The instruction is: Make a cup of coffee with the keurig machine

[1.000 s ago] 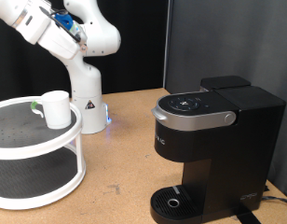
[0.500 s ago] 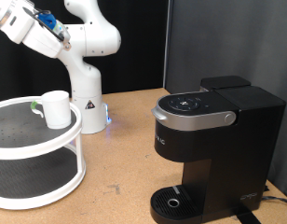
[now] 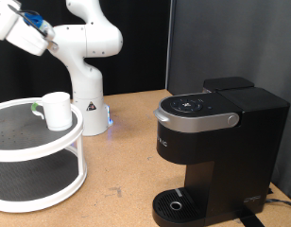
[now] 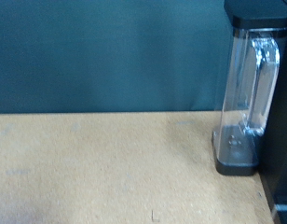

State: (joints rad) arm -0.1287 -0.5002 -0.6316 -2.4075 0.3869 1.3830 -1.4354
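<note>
The white cup point(image 3: 57, 110) stands upright on the top tier of a white round two-tier shelf point(image 3: 23, 151) at the exterior view's left. The black keurig machine point(image 3: 221, 151) stands at the exterior view's right, its grey-silver lid handle point(image 3: 195, 120) down and its round drip tray point(image 3: 176, 203) bare. My arm's hand end point(image 3: 18, 28) is high in the exterior view's top left corner, above the shelf and far from the machine. Its fingers are mostly hidden by the hand and do not show in the wrist view either. The wrist view shows the machine's clear water tank point(image 4: 248, 93) and bare tabletop.
The robot base point(image 3: 87, 104) stands behind the shelf with a blue light near its foot. The cup's handle is green. A dark curtain closes off the back. Brown tabletop point(image 3: 127, 161) lies between shelf and machine.
The arm's hand end has swung up and towards the exterior view's left, partly leaving the frame. The cup and the machine have not moved.
</note>
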